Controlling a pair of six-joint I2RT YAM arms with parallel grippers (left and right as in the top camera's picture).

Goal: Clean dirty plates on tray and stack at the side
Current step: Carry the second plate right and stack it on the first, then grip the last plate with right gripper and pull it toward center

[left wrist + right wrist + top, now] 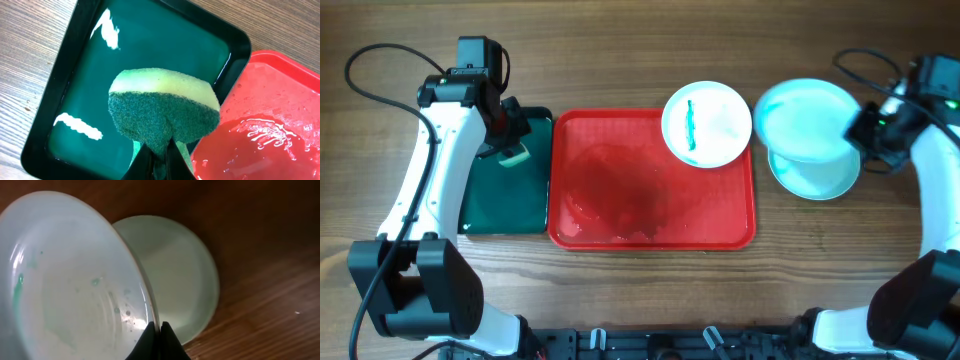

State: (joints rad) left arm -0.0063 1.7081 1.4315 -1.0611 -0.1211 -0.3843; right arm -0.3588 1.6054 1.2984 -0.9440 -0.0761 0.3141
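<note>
The red tray [610, 225] lies mid-table, wet. A white plate [717, 122] with a green-teal smear sits on its top right corner. My right gripper [865, 130] is shut on the rim of a pale blue plate [807, 120] and holds it above another plate [815, 176] that lies on the table to the right of the tray. In the right wrist view the held plate [65, 285] is tilted over the lower plate [180, 275]. My left gripper [161, 155] is shut on a green and yellow sponge [165, 107] above the dark green tray [495, 200].
The dark green tray [55, 75] holds water and stands against the red tray's left side [270, 125]. Black cables run at the back left and back right. Bare wooden table [620, 60] lies behind and in front.
</note>
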